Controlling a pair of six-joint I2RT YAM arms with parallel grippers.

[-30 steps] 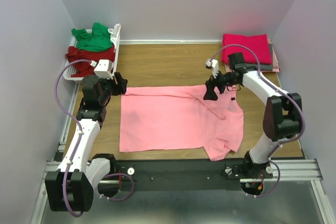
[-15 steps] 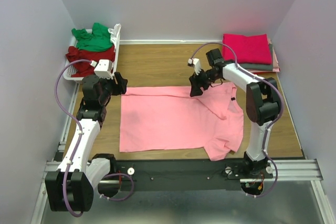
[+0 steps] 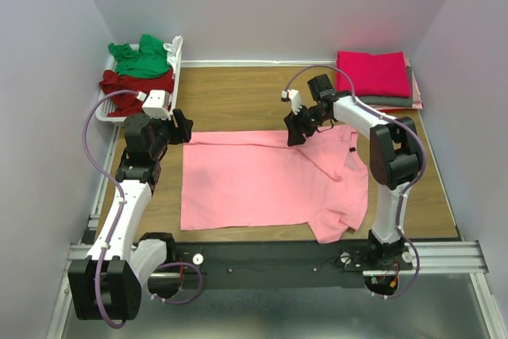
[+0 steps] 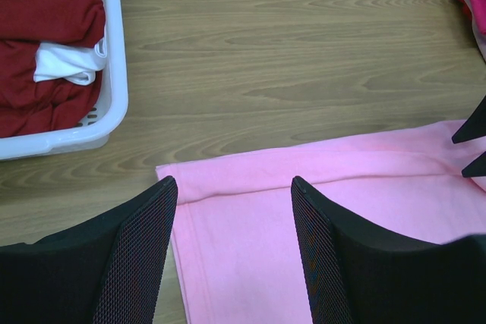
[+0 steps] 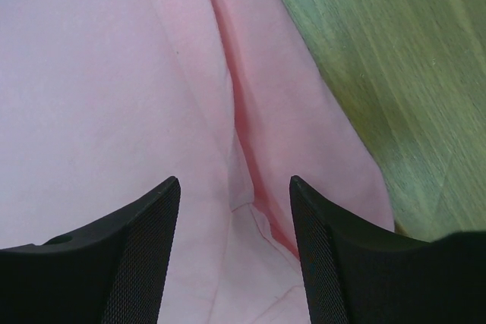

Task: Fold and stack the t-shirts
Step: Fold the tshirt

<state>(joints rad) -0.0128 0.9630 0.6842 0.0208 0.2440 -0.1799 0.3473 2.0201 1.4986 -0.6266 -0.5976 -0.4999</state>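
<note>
A light pink t-shirt (image 3: 262, 180) lies spread on the wooden table, its far edge folded over and a sleeve bunched at the front right. My left gripper (image 3: 184, 128) is open high above the table by the shirt's far left corner (image 4: 228, 210). My right gripper (image 3: 294, 136) is open over the folded far edge near the shirt's middle (image 5: 235, 149). A folded magenta shirt (image 3: 373, 73) lies on a grey one (image 3: 389, 101) at the back right. Green (image 3: 141, 57) and dark red (image 3: 135, 83) shirts sit in the basket.
The white slotted basket (image 3: 105, 113) stands at the back left; its rim shows in the left wrist view (image 4: 114, 73). Grey walls close in the table on three sides. A metal rail (image 3: 270, 256) runs along the near edge.
My right gripper has moved left along the shirt's far edge, from near the right shoulder to the middle. The left arm has not moved.
</note>
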